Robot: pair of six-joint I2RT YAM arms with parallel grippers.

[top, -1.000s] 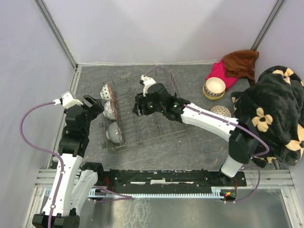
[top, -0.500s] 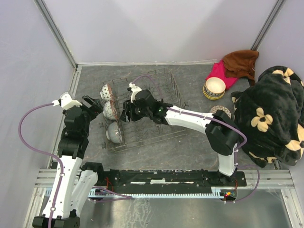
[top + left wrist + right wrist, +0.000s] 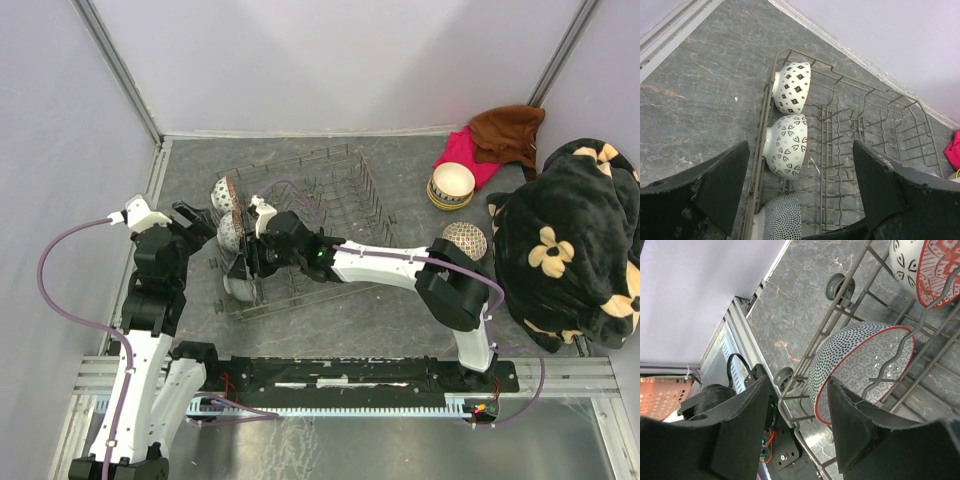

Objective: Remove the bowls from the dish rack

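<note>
The grey wire dish rack (image 3: 340,190) stands mid-table. Three bowls stand on edge at its left end: a diamond-patterned one (image 3: 224,192) (image 3: 792,87), a leaf-patterned one (image 3: 232,230) (image 3: 786,146), and a blue-dotted one (image 3: 240,280) (image 3: 782,219). My right gripper (image 3: 252,264) reaches across the rack. In the right wrist view it (image 3: 795,425) is open, with its fingers either side of the red rim of the dotted bowl (image 3: 860,365). My left gripper (image 3: 200,222) (image 3: 800,185) is open and empty, just left of the rack beside the bowls.
A stack of bowls (image 3: 452,186) and an upturned bowl (image 3: 464,238) sit at the right, outside the rack. Red and brown cloths (image 3: 490,140) and a dark flowered blanket (image 3: 570,240) fill the right side. The rack's wire side (image 3: 790,390) runs between my right fingers.
My right arm has swept left across the rack, from its middle to the dotted bowl at the left end. The left arm has hardly moved.
</note>
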